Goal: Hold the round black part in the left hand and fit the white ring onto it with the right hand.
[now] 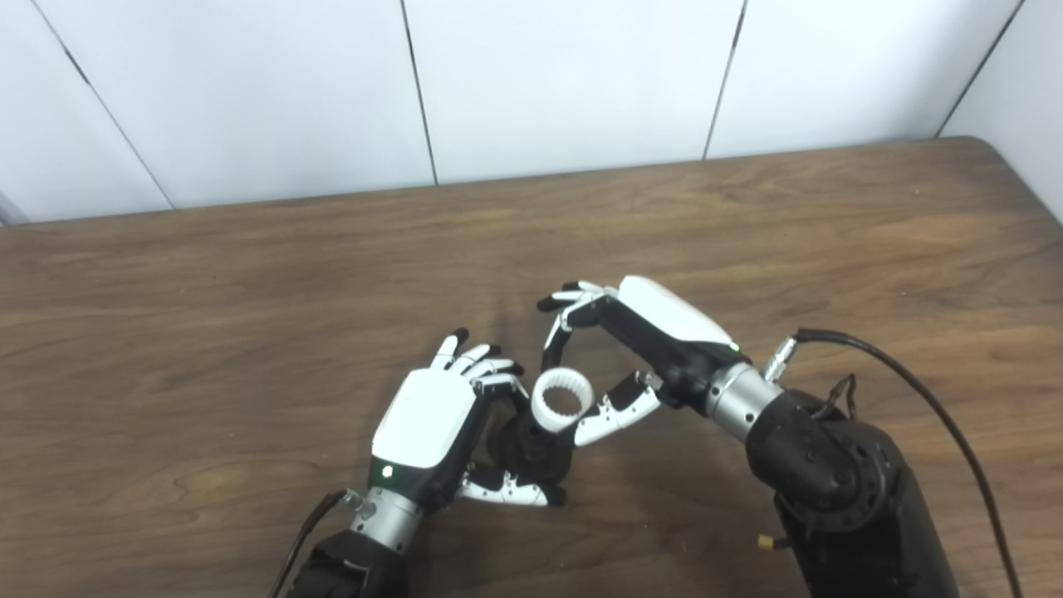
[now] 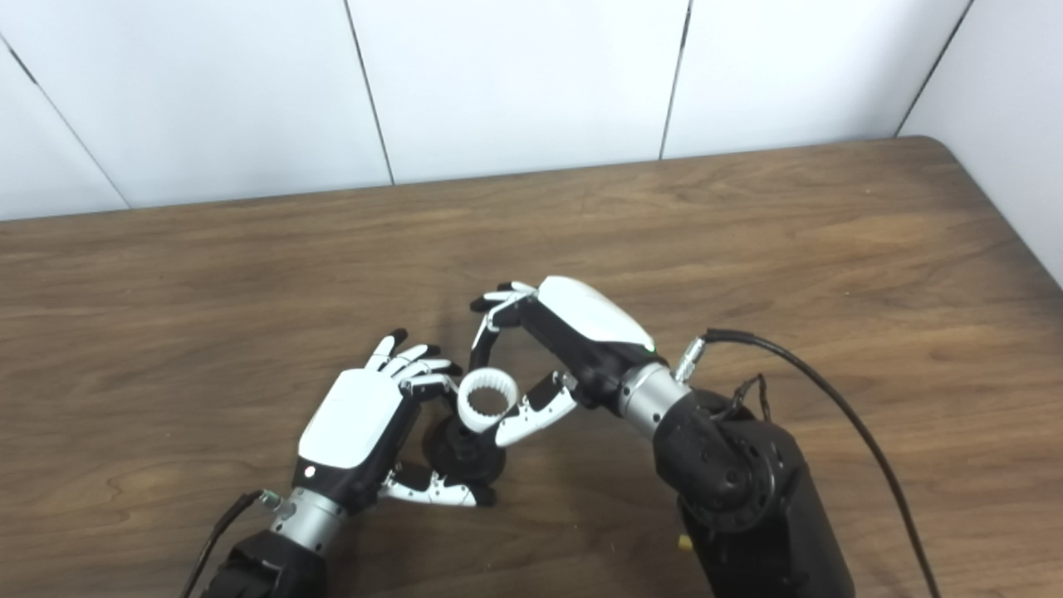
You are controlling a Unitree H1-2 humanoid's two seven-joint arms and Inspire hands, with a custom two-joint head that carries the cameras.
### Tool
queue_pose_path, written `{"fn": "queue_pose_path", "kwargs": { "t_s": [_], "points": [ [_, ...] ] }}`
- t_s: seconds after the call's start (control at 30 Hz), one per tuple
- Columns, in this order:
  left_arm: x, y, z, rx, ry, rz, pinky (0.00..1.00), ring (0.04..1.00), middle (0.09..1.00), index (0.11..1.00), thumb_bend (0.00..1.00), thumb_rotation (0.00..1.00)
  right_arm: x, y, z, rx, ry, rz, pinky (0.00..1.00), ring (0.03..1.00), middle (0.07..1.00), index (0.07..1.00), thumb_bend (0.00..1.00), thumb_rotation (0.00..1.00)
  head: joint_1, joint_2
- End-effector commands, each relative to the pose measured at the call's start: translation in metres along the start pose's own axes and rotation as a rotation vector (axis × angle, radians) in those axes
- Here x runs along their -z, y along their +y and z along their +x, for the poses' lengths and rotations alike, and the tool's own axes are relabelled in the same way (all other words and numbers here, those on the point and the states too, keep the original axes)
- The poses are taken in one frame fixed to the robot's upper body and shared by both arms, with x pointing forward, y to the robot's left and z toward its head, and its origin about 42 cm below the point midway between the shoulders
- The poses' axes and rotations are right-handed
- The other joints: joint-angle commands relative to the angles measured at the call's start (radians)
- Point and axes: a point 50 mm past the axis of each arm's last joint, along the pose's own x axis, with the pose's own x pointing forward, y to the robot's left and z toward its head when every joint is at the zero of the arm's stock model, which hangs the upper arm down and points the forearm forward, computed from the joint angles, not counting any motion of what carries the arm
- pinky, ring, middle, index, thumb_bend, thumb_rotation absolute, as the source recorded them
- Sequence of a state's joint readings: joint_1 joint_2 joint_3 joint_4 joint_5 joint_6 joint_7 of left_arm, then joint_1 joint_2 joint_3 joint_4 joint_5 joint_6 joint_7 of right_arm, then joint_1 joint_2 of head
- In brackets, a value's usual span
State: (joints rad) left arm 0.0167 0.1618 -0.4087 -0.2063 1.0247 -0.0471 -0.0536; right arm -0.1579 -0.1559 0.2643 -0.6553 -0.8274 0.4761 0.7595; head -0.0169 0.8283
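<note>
My left hand (image 1: pixel 432 423) sits low on the wooden table (image 1: pixel 249 291), its fingers and thumb wrapped around the round black part (image 1: pixel 531 451). The white ring (image 1: pixel 561 399), toothed on its inside, is pinched between a finger and the thumb of my right hand (image 1: pixel 631 349). It is held tilted just above the black part, not yet on it. The other fingers of the right hand are spread above the ring. The lower side of the black part is hidden by my left thumb.
A black cable (image 1: pixel 913 390) loops from the right wrist over the table toward the right edge. A white panelled wall (image 1: pixel 565 83) runs along the table's far edge.
</note>
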Motion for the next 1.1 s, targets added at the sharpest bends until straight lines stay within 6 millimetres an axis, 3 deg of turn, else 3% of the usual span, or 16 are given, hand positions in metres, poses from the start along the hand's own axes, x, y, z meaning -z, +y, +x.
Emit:
{"fn": "queue_pose_path", "kwargs": {
  "t_s": [0.0, 1.07],
  "points": [
    [-0.006, 0.009, 0.006, -0.057, -0.030, 0.013, 1.00, 0.883, 0.780, 0.484, 0.52, 0.05, -0.010, -0.006, 0.000, 0.035, -0.053, -0.015, 0.99, 0.963, 0.882, 0.484, 0.52, 0.13, 0.001, 0.001],
    [-0.009, 0.009, 0.008, -0.062, -0.031, 0.014, 1.00, 0.883, 0.779, 0.483, 0.52, 0.06, -0.003, 0.011, 0.016, -0.005, -0.041, -0.033, 1.00, 0.962, 0.884, 0.483, 0.52, 0.13, 0.007, 0.007]
  ]
}}
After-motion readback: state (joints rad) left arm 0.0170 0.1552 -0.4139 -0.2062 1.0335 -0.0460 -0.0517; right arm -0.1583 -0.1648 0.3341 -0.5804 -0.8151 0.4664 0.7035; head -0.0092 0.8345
